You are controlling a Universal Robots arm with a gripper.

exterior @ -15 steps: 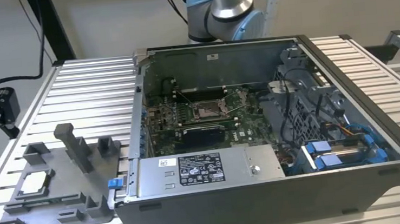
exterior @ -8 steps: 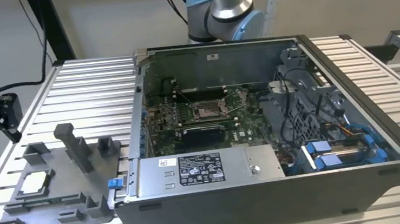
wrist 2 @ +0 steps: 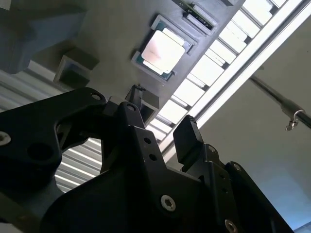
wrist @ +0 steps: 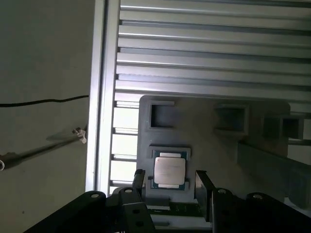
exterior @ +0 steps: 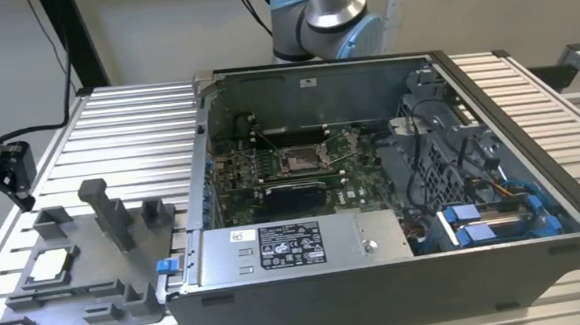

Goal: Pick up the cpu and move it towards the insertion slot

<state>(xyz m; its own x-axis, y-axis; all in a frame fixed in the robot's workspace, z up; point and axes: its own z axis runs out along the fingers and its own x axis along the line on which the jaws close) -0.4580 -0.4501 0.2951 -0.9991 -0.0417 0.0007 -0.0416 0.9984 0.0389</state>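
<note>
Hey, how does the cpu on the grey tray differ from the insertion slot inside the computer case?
Place: the cpu rests on the grey fixture tray outside the computer case, at the exterior view's left; the insertion slot sits on the green board inside it. Look: the cpu's top is plain pale silver; the insertion slot has a shiny metal frame, a tan-grey centre and thin wire levers. Both are small, square and lie flat.

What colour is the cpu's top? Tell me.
The cpu top is pale silvery-white, darker rim; clearest in the first wrist view.
</note>
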